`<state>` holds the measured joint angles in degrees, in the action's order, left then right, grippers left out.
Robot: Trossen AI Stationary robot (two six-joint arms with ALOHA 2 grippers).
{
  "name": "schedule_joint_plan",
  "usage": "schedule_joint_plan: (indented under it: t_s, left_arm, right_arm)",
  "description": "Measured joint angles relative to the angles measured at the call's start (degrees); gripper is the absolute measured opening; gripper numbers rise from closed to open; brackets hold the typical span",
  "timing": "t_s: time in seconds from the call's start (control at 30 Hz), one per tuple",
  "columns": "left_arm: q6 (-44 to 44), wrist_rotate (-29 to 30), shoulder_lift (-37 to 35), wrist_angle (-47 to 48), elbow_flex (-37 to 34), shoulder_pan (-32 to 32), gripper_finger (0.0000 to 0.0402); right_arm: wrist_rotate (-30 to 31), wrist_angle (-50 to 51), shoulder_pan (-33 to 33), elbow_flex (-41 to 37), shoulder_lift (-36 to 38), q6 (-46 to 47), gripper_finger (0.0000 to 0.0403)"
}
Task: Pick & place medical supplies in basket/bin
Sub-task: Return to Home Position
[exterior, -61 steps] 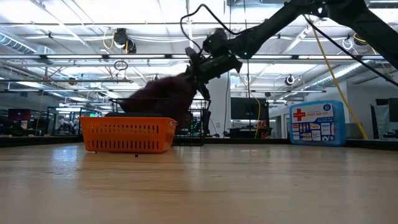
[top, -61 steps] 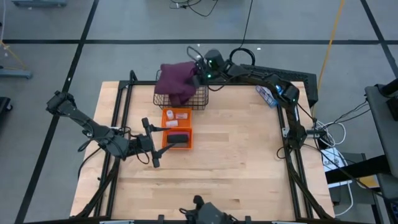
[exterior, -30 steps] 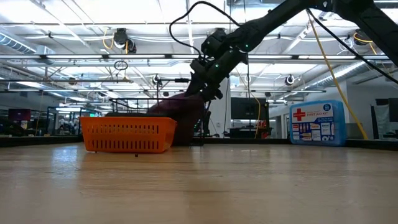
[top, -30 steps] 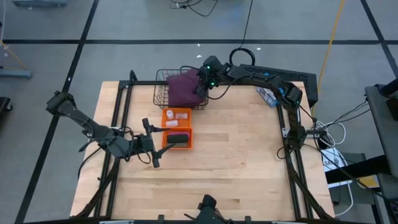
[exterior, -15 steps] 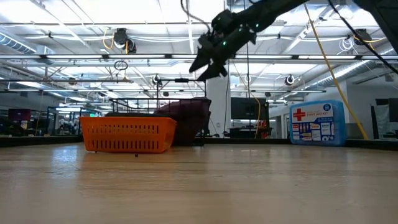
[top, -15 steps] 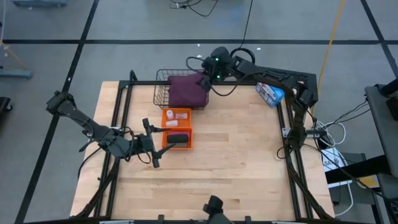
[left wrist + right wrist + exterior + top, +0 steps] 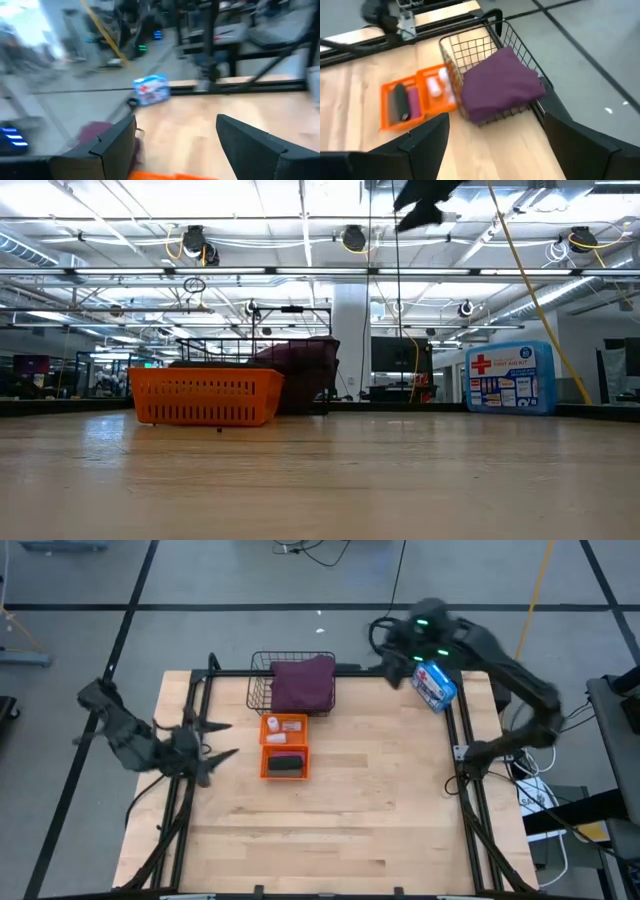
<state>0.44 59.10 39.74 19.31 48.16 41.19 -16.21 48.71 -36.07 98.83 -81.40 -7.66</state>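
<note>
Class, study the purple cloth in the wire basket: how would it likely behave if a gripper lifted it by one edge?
Probably floppy: the purple cloth lies in soft folds, so it would likely drape. It rises above the rim of the wire basket, so it might snag the mesh.

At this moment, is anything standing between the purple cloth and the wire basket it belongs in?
Nothing visible does: the purple cloth already lies inside the black wire basket. The right gripper, open, is raised clear of it. The left gripper, open, is off to the left of the orange tray.
</note>
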Motion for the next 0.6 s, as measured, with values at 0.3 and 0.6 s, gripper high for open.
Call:
schedule_joint_plan:
  t_s: [0.3,0.6]
  left_arm:
    - [-10.2,-13.6,-8.2,-2.8,-13.3,-11.0,0.0283]
    - [-7.8,-37.0,-14.4,-15.3,-25.6,-29.3,0.0283]
  right_arm:
    - [4.3,-6.5,3.4,-24.1,27.9,3.9,0.0311]
    - [5.5,-22.4,3.5,-51.7,48.8,11.5,0.0312]
